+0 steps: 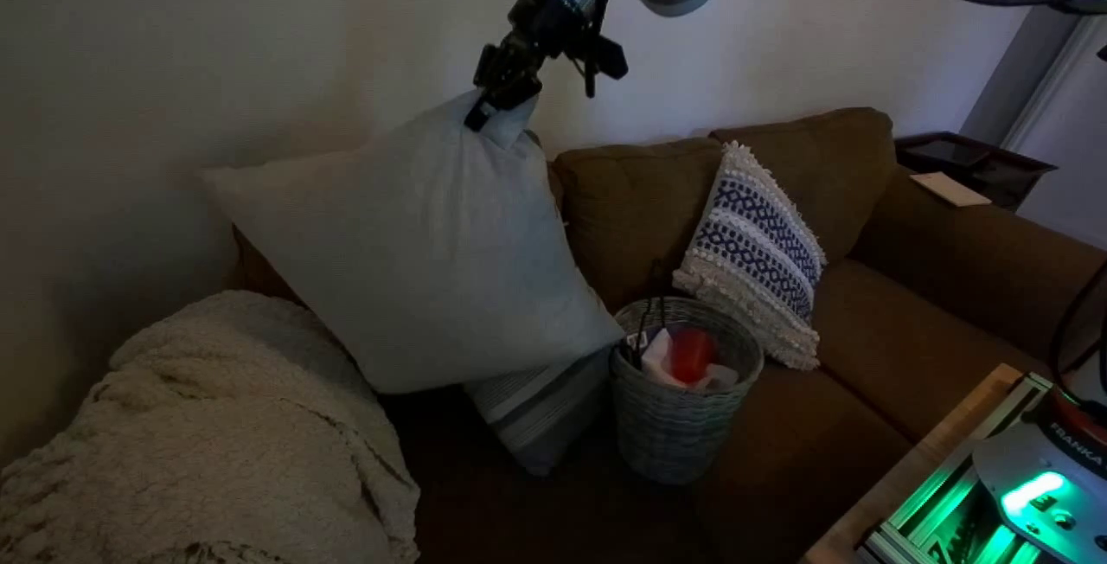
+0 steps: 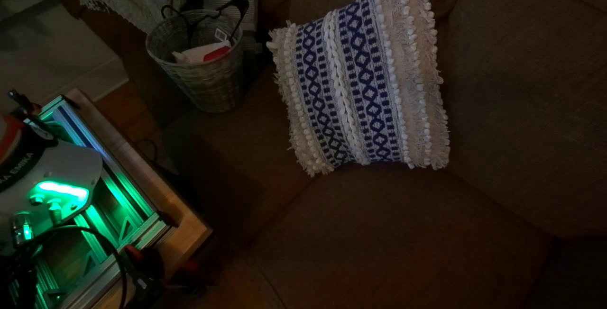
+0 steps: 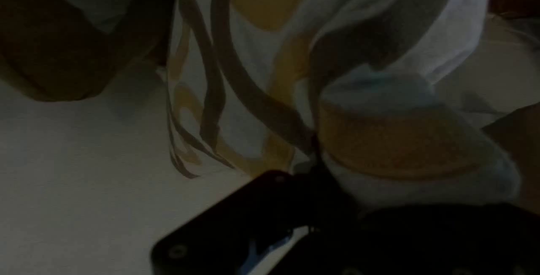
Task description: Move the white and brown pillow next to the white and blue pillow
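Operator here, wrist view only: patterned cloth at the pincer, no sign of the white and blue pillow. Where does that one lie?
Observer: In an exterior view, the white and blue pillow leans against the sofa's back cushions.
Operator: Anything between it and the pillow I'm holding?
Observer: Yes, in an exterior view a wicker basket shows between it and your white and brown pillow.
Operator: Does anything stick up from that?
Observer: Yes, dark handles, rising above the basket in an exterior view.
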